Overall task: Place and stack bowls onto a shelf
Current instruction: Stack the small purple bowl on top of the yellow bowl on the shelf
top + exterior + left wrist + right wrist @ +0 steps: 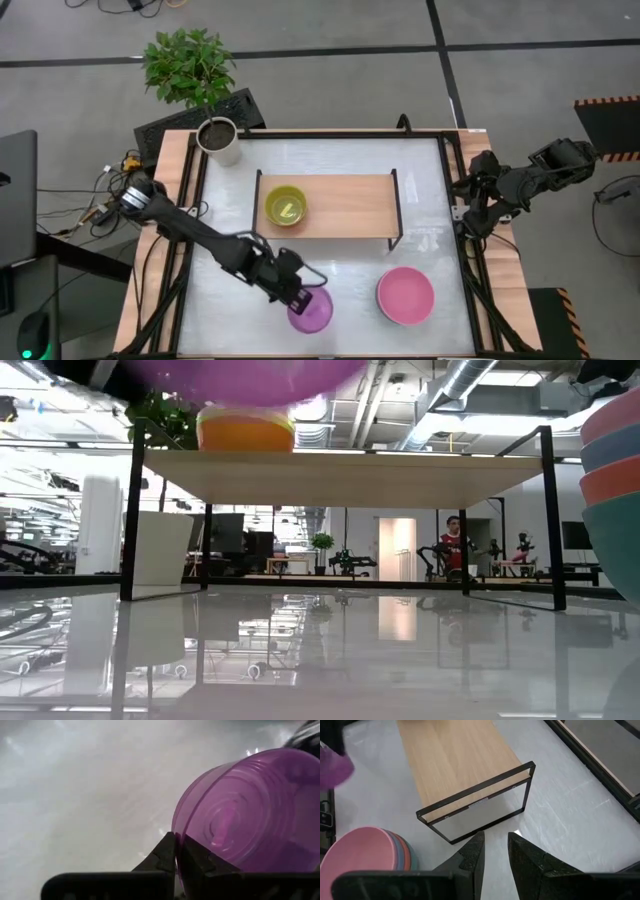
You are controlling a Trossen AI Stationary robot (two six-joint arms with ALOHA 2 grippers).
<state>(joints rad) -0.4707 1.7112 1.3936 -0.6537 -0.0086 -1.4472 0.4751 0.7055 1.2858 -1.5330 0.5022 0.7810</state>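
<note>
Purple plastic was clamped between the fingers of the left gripper [298, 298]: the wrist view showed the two dark fingertips [170, 852] pinched on the rim of the purple bowl [250, 810], one inside the wall and one outside. A rim pinch of this kind suits a thin-walled bowl, since the body is too wide for the jaws to span. The bowl hung tilted in the grip and appeared lifted clear of the white table [350, 170] (the low view showed its underside at the top edge, above shelf height), near the front edge and in front of the shelf [345, 205].

One yellow-green bowl [285, 206] already sat on the left part of the wooden top board, leaving the right part bare. A stack of bowls with a pink bowl [405, 295] on top stood on the table to the right of the purple bowl, well apart from it and just in front of the shelf's right end.

The right gripper [492, 847] waited beside the table's right edge, fingers slightly apart and holding nothing, its camera facing the shelf end frame.

Judged from this layout, the step in hand was carrying the purple bowl to the shelf, either onto the yellow-green bowl or beside it.
</note>
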